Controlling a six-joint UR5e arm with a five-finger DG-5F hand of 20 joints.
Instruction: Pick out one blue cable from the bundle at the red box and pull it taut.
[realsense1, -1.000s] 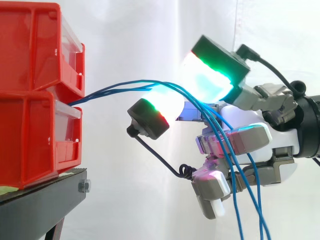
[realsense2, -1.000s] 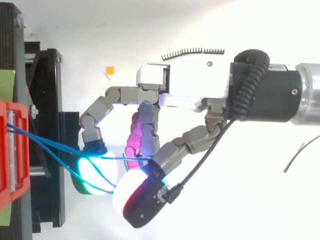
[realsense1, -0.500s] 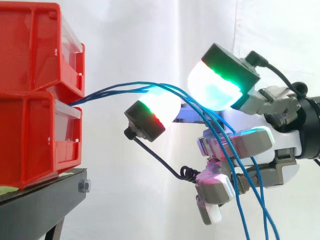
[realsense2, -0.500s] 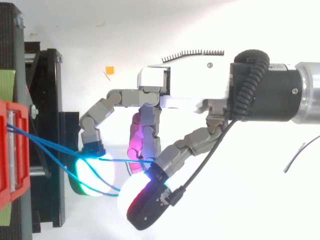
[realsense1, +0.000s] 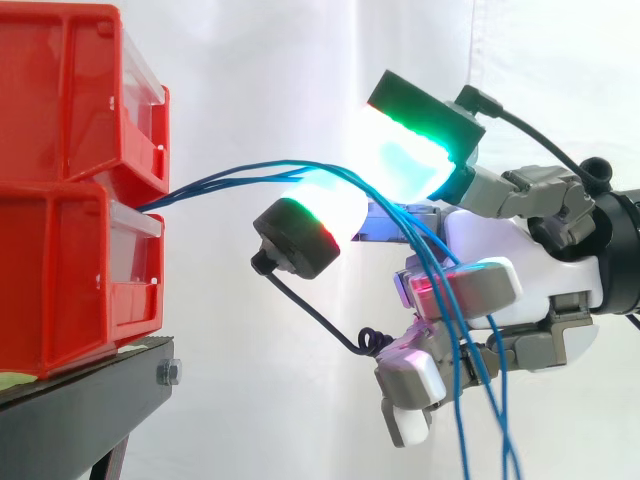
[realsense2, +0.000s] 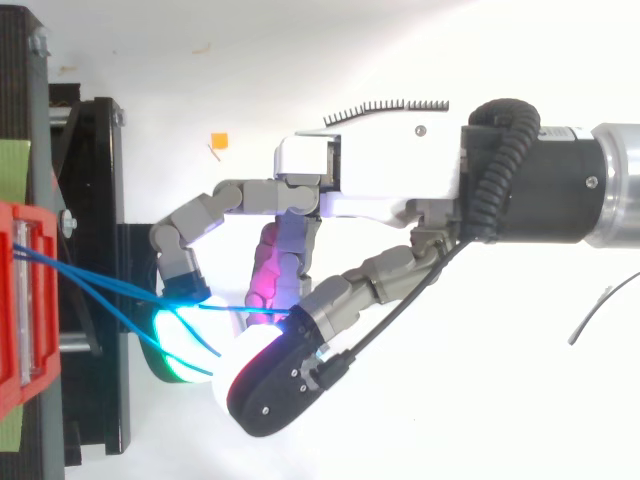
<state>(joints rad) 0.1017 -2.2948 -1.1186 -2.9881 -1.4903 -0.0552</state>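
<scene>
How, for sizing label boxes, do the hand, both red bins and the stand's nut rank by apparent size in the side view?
1. hand, pinching blue cables.
2. upper red bin and lower red bin: alike, both cut off at the edge.
3. nut.

Bins (realsense1: 70, 190) stacked on stand (realsense1: 90, 400) at left, cables (realsense1: 250, 175) running right into hand (realsense1: 500, 250), hanging beneath it

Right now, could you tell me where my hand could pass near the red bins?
Free: below the blue cables, between red bins and hand, above the black stand. Crowded: along the cables, and under the hand where they hang.
</scene>
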